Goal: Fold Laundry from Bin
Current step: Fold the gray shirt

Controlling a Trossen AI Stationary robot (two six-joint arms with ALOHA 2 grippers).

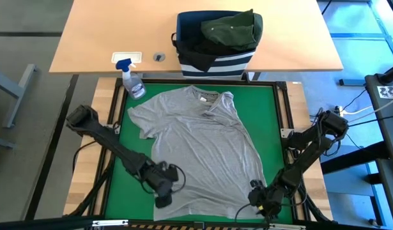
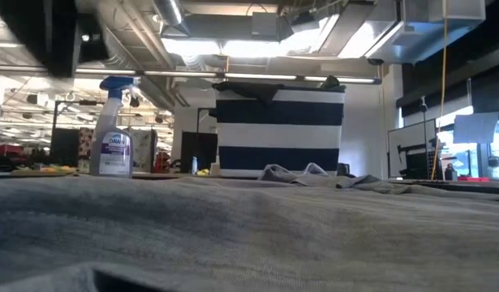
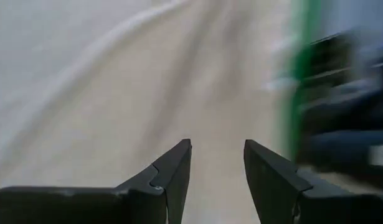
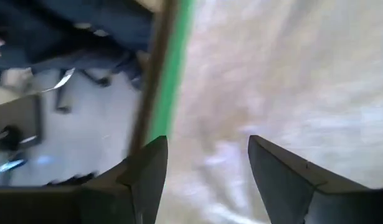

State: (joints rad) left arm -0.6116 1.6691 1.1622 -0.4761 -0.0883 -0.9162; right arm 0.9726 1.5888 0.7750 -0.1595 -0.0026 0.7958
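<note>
Grey shirt [image 1: 199,150]: flat on green mat, hem in view | bin [image 1: 215,61]: on counter, olive garment [image 1: 231,29] on top | my left hand [image 1: 164,185], right hand [image 1: 263,198]: part-open over hem, empty.

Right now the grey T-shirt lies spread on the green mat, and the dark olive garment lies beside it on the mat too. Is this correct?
Not quite. The grey T-shirt does lie spread on the green mat, but the dark olive garment is not on the mat: it sits on top of the striped bin, on the wooden table behind the mat. The high view shows this.
</note>
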